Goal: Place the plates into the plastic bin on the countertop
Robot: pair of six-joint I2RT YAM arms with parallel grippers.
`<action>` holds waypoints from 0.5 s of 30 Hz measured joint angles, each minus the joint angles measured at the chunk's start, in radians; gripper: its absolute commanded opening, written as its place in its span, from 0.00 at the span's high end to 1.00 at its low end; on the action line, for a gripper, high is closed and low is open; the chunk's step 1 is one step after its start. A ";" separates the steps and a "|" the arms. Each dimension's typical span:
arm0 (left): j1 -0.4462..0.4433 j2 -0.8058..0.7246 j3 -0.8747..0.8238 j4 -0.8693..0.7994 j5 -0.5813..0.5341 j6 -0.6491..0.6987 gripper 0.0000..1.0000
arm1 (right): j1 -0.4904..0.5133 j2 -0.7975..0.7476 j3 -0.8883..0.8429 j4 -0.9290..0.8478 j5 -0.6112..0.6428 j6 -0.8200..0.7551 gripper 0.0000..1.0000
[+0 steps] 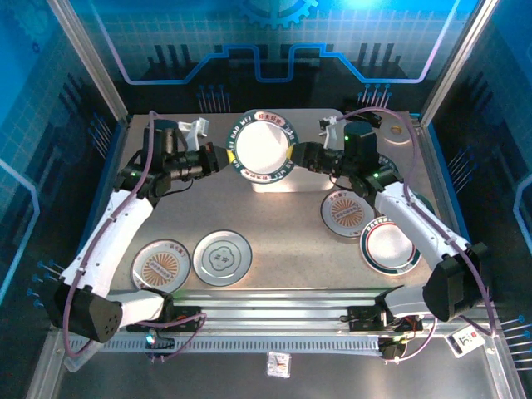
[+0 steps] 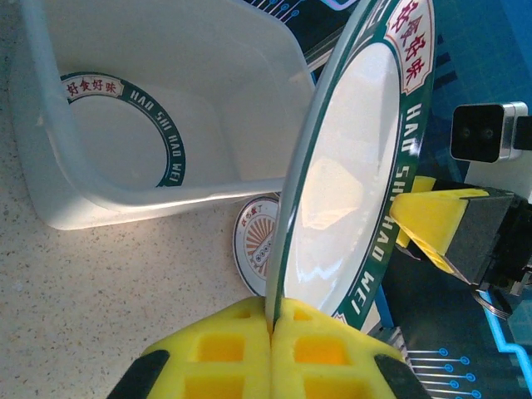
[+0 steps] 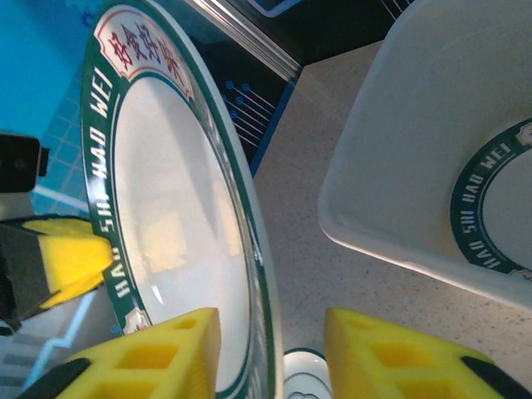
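Plate [image 1: 263, 150] over bin [image 2: 208, 71], tight in L pincer [image 2: 272, 322]; R pincer [image 3: 271, 334] apart (seemingly astride it)

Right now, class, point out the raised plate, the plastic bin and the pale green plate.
raised plate [image 1: 264, 148], top external view, white centre
plastic bin [image 2: 224, 91], left wrist view, inner wall
pale green plate [image 1: 223, 258], top external view, centre

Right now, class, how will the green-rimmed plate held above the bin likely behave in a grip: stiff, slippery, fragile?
Probably stiff: the green-rimmed plate shows no sag though the left fingers pinch only its rim. Likely slippery: its glossy face shows glare. Possibly fragile: it looks like glazed ceramic.
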 measured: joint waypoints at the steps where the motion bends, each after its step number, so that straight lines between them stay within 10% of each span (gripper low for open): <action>1: 0.000 0.002 0.000 0.000 0.000 0.000 1.00 | 0.000 0.002 -0.001 0.002 -0.002 0.004 0.73; 9: 0.000 0.004 0.000 -0.002 -0.004 0.001 1.00 | 0.001 0.003 -0.003 -0.005 0.003 0.010 0.89; 15: 0.000 0.008 0.000 -0.015 -0.023 0.006 0.75 | 0.008 0.004 0.035 -0.047 0.011 -0.007 0.94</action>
